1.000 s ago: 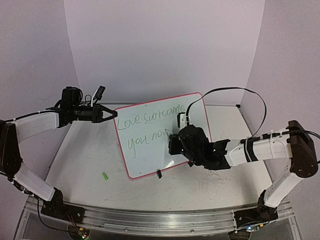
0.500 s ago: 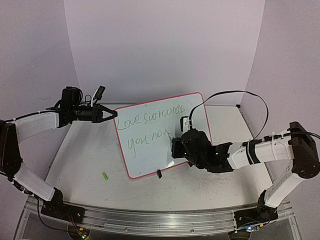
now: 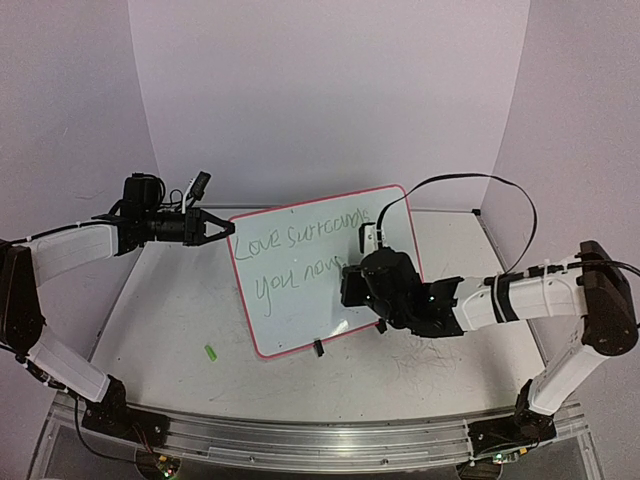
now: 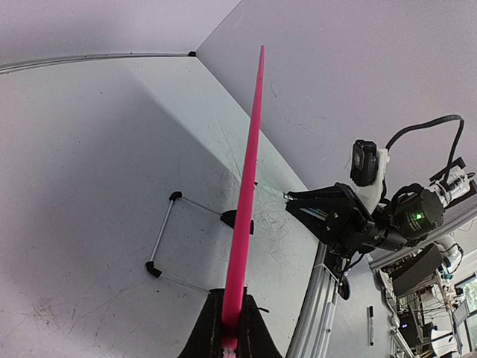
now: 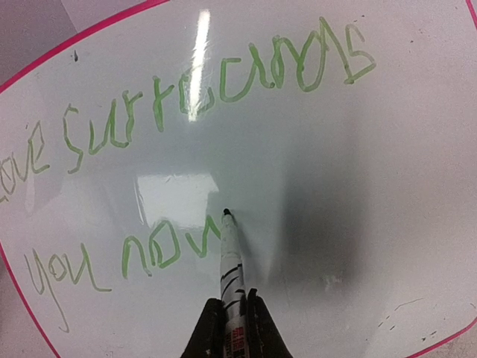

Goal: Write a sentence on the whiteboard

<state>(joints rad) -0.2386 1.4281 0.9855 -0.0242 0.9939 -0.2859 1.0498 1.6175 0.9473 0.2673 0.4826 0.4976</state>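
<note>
Top external view: whiteboard (image 3: 296,312) stands on edge near the middle of the table (image 3: 170,310), leaning back, face toward the arm bases, its right end set farther back than its left. A black clip foot (image 3: 317,348) shows at its lower rim.

Sentence (image 3: 300,239): green handwriting, two lines, "Love surrounds" above "you now". It fills the upper and left part of the face; the lower right is bare.

Left claw (image 3: 226,230): reaches in level from the left to the board's upper left corner. Left wrist view: left claw (image 4: 231,332) clamped together on the pink rim, with the whiteboard (image 4: 250,160) seen edge-on as a thin pink line running up from between the fingers.

Right claw (image 3: 350,287): in front of the board's right half, blocking part of the face from above. Right wrist view: right claw (image 5: 232,312) closed around a marker (image 5: 232,261), a white barrel with black markings and a dark tip. The tip sits at the board surface just right of the "w" in "now"; actual contact cannot be confirmed.

Also noted: a small green piece (image 3: 211,353) lies on the table, left of and in front of the board, well apart from both claws.
</note>
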